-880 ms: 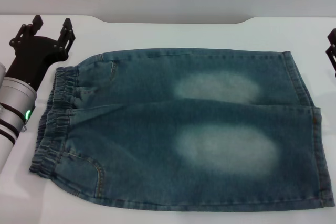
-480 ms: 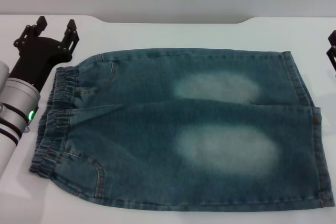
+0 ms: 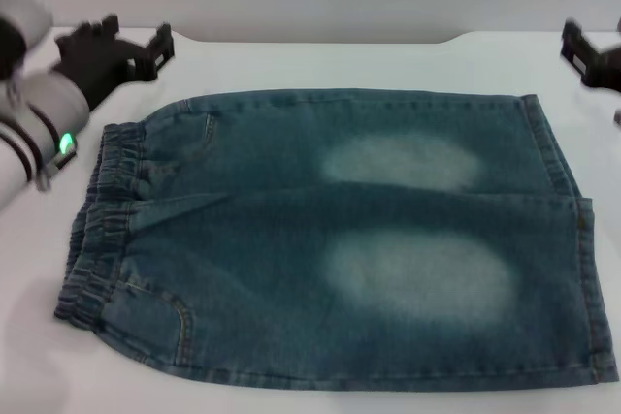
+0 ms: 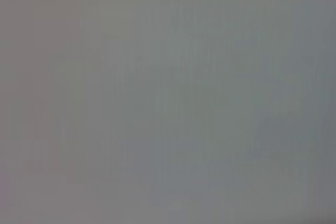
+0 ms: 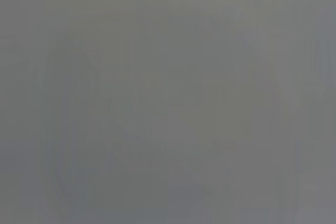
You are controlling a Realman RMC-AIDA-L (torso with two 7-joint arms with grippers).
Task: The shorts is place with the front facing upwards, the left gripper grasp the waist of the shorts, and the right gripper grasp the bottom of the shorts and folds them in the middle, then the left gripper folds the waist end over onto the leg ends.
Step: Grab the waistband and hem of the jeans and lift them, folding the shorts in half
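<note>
The left gripper (image 3: 131,44) is hovering beyond the waistband, jaws open and empty. The shorts (image 3: 335,235) are lying flat mid-bench (image 3: 291,60), long axis left-right, waist left, leg ends (image 3: 572,220) right, faded patches showing. The right gripper (image 3: 587,53) is hanging off the far right; I cannot tell its jaws' state.

left arm: silver-white cylinder with black stripes and a green light, entering from the left edge of the head view and angled toward the far side. its black two-fingered left gripper (image 3: 134,38) points to the right, held above the surface, two prongs spread with a clear gap between them, nothing held.

right arm: mostly out of frame; only part of the black right gripper (image 3: 585,53) shows at the far right edge, whether spread or closed unreadable.

both wrist views: plain grey, no fingers visible.
</note>
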